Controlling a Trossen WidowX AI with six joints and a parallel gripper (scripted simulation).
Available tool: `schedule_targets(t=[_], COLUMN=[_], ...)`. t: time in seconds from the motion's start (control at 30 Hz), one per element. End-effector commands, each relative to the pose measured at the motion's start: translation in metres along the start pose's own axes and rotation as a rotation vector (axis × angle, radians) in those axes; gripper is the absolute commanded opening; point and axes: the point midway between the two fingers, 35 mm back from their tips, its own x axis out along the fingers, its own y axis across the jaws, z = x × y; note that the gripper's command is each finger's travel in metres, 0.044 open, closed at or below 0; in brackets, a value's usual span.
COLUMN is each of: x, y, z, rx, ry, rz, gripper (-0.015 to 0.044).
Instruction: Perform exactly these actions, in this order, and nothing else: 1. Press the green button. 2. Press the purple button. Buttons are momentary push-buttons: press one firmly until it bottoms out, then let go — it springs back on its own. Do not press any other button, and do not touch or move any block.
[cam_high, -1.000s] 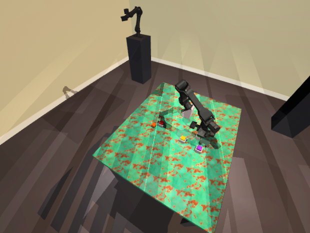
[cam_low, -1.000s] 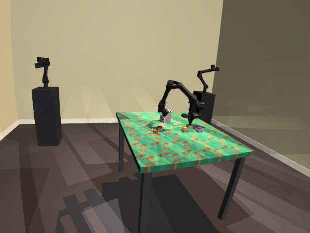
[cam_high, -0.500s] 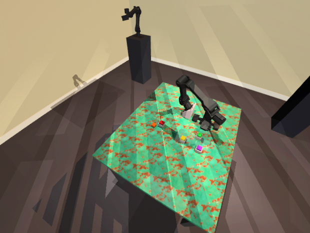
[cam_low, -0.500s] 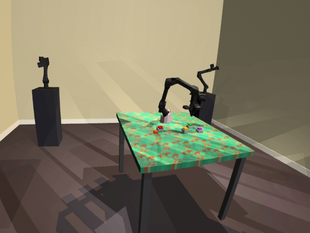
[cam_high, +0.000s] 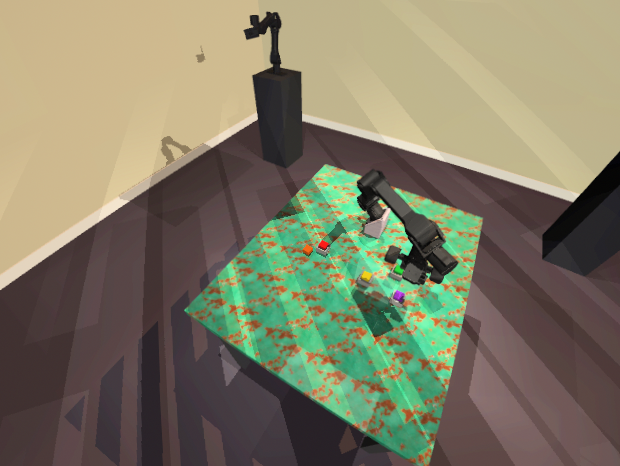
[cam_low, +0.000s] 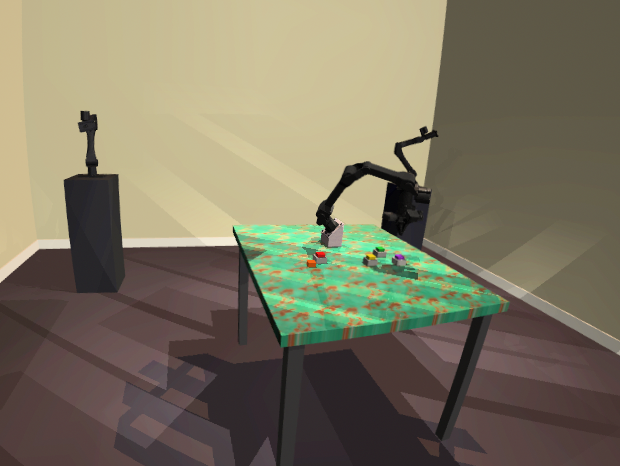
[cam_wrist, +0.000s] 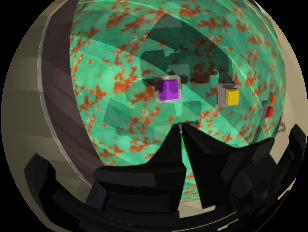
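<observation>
The green button (cam_high: 399, 270) (cam_low: 379, 249) stands on its grey base, its cap up. In the wrist view only a sliver of it shows between the fingers. The purple button (cam_high: 398, 296) (cam_low: 398, 257) (cam_wrist: 168, 90) stands in front of it, nearer the table's right edge in the exterior view, its cap up. My gripper (cam_low: 400, 232) (cam_wrist: 179, 127) is shut and empty. It hangs well above the table, touching no button. In the wrist view its tips lie just below the purple button; in the top view the gripper body hides them.
A yellow button (cam_high: 366, 276) (cam_low: 370, 257) (cam_wrist: 232, 97) stands beside the green and purple ones. A red button (cam_high: 323, 245) (cam_low: 320, 255) (cam_wrist: 269, 112) and a small orange block (cam_high: 307, 250) (cam_low: 311, 263) (cam_wrist: 272, 99) lie farther left in the top and exterior views. The arm's pale mount (cam_high: 375, 225) (cam_low: 332, 238) is behind.
</observation>
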Motion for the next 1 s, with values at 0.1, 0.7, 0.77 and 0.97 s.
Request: schedule_targets(t=[0.1, 0.7, 0.77, 0.97], x=[0.012, 0.080, 0.083, 0.093], y=[0.002, 0.001, 0.000, 0.000], z=[0.018, 0.019, 0.019, 0.019], rx=[-0.003, -0.004, -0.004, -0.004], ry=[0.004, 0.001, 0.001, 0.001], rz=[-0.009, -0.013, -0.013, -0.013], gripper=[0.0020, 0.0020, 0.0020, 0.0020])
